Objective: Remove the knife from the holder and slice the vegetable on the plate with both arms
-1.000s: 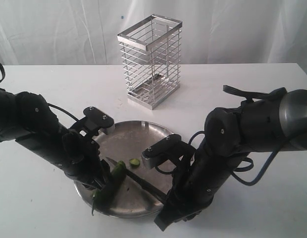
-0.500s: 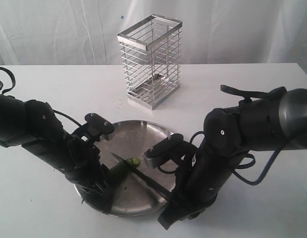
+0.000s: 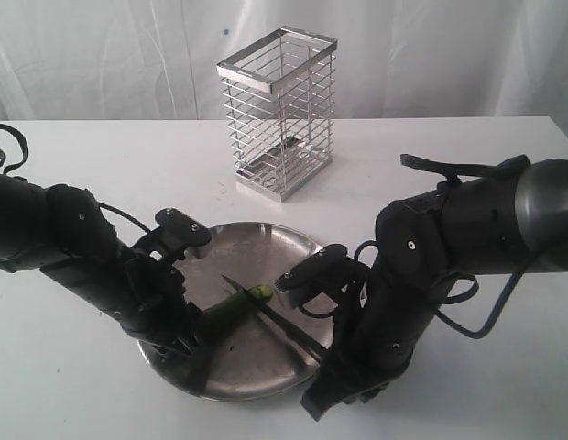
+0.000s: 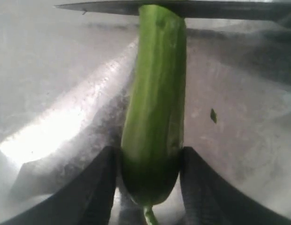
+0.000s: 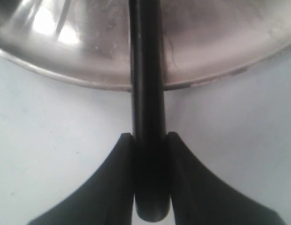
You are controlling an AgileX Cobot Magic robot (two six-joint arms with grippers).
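Note:
On the steel plate (image 3: 266,231) lies the green vegetable (image 3: 231,309), pointing towards the plate's middle. My left gripper (image 3: 196,337) is shut on its stem end; in the left wrist view the black fingers (image 4: 101,183) press both sides of the vegetable (image 4: 155,103). The black knife (image 3: 286,327) lies across the vegetable's far end, its blade (image 4: 206,8) resting on top of it. My right gripper (image 3: 326,365) is shut on the knife handle (image 5: 147,93) just outside the plate rim (image 5: 206,75). The chrome wire holder (image 3: 279,110) stands behind the plate.
The white table (image 3: 467,165) spreads around the plate, with a white curtain behind it. A small dark green speck (image 4: 213,115) lies on the plate beside the vegetable. Both bulky arms crowd the plate's near half.
The left arm has dropped lower and slid the vegetable towards the plate's middle. The knife has shifted farther from me and to the right, onto the vegetable's far end.

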